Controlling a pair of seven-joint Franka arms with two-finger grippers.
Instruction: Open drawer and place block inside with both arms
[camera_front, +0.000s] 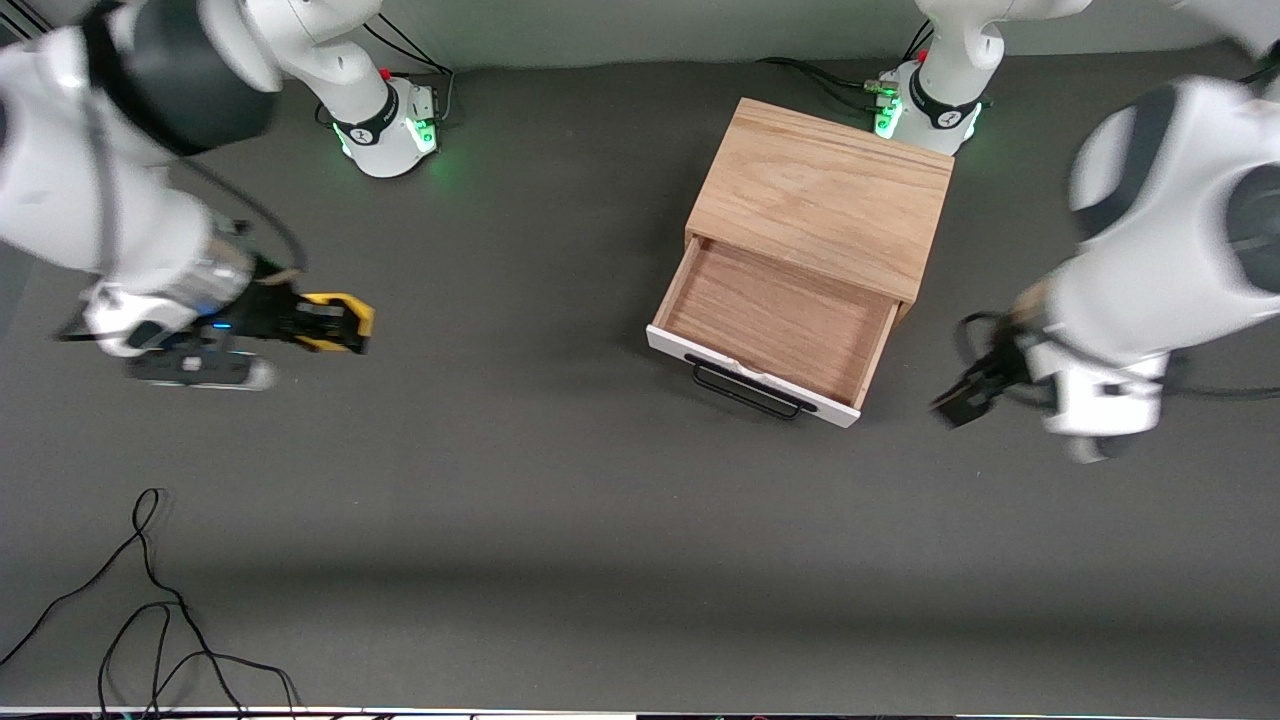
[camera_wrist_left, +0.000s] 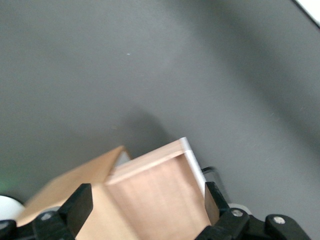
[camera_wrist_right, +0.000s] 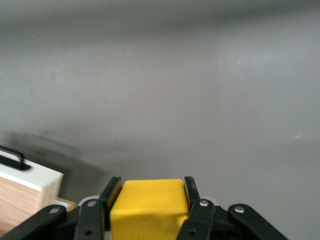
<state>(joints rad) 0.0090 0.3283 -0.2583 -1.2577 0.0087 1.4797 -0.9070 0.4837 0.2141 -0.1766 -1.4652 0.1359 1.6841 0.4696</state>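
Two arms: both up over the grey table (camera_front: 560, 520), one at each end, with the cabinet between them.
Cables: loose black cables (camera_front: 150, 610) lie on the table nearest the front camera, toward the right arm's end.
Left gripper (camera_front: 962, 400): hangs over bare table at the left arm's end, just beside the open drawer's corner. In the left wrist view its fingers (camera_wrist_left: 77, 205) stand wide apart with nothing between them; the cabinet shows past them.
Right gripper (camera_front: 350, 325): over bare table at the right arm's end, well apart from the cabinet. Jaws clamped on the block from two sides.
Block (camera_wrist_right: 148, 205): small yellow cube, off the table, pinched between the right gripper's pads (camera_wrist_right: 111, 192).
Drawer (camera_front: 775, 325): pulled out toward the front camera, light wood floor bare, white front panel with black wire handle (camera_front: 745, 392) at its leading edge.
Cabinet (camera_front: 820, 195): light oak box, set at a slight angle, close in front of the left arm's base.
Bases (camera_front: 385, 130): both lit green, farthest from the front camera.
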